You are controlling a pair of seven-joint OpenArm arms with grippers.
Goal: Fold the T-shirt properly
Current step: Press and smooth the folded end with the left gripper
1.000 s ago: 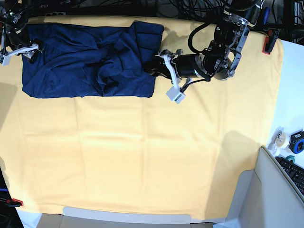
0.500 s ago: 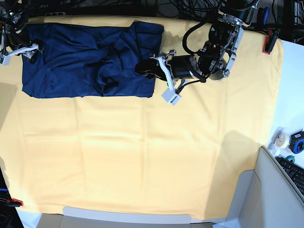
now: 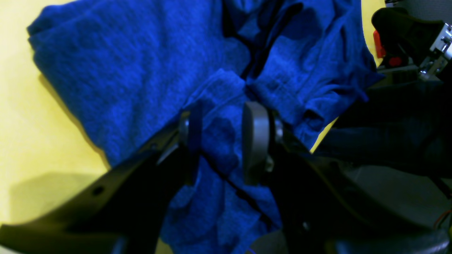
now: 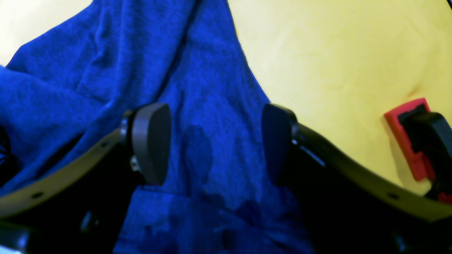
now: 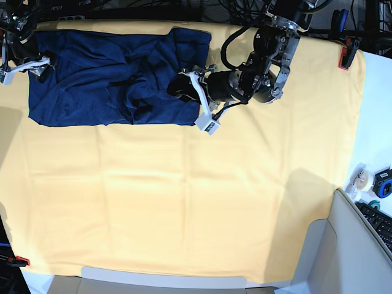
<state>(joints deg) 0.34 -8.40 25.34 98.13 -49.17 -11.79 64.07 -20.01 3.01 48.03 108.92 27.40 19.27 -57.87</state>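
Overhead, base view gives the whole layout: T-shirt (image 5: 116, 76) lies rumpled at the far-left corner of the yellow table cloth (image 5: 196, 196), long axis running left-right across the view, its right edge folded over in a narrower band. Wrist views lose that layout but show the pads, which base view can't resolve.

Left gripper (image 3: 220, 139): jaws partly apart, the navy fabric lies well below the two pads. Fabric touches the pads on neither side, so it's neither a real pinch nor a loose straddle. In base view this gripper (image 5: 184, 89) sits over the shirt's right end, arm reaching in from the right.

Right gripper (image 4: 215, 141): jaws spread wide, released, hanging over a ridge of shirt fabric with clear gaps on both sides; nothing held. Base view puts it (image 5: 40, 64) at the shirt's left edge. A red clamp (image 4: 411, 137) shows on the cloth's border in the right wrist view.
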